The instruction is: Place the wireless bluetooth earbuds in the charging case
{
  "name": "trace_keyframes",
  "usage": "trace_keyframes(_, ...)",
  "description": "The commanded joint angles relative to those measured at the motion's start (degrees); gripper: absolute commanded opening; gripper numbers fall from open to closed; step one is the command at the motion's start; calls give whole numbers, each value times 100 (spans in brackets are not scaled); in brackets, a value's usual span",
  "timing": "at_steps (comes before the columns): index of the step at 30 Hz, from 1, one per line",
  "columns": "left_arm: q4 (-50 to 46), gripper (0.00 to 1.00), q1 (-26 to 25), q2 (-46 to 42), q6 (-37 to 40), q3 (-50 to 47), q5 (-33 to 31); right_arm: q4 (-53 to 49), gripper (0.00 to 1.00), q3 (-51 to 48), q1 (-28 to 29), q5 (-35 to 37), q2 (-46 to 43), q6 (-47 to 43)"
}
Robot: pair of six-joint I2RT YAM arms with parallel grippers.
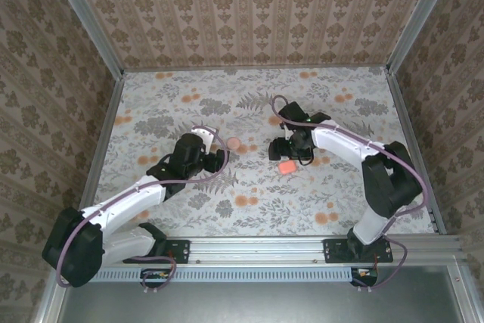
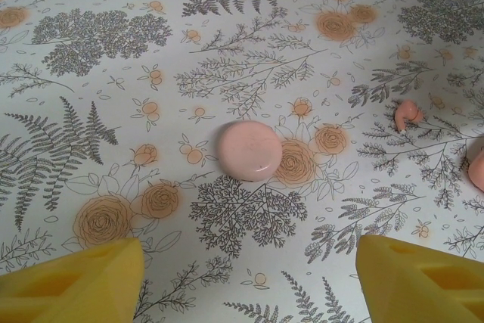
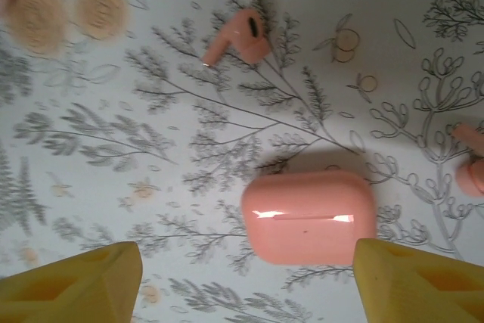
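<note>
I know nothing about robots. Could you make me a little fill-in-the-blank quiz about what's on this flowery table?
1. The left gripper and right gripper both have fingers coloured ___.
2. Both grippers stand ___, holding nothing.
3. The charging case is coloured ___.
4. The earbud lies on the ___, outside the case.
Missing words: yellow; open; pink; table.

White tabletop, grey ferns and orange roses printed on it. The earbud, charging case and round disc are glossy salmon-pink; a cropped pink piece is perhaps another earbud. Yellow fingers on left tool and right tool.
</note>
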Motion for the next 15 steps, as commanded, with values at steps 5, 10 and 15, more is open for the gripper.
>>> trace_keyframes(5, -29, 75, -64, 37, -54, 48, 10, -1113, 80, 589, 77, 744, 660, -614)
trace_keyframes(10, -51, 75, -57, 140, -45, 79, 5, -1191, 81, 782, 101, 663, 945, -752)
trace_keyframes(15, -77, 76, -61, 278, -54, 150, 47, -1320, 81, 958, 175, 498, 1248, -884)
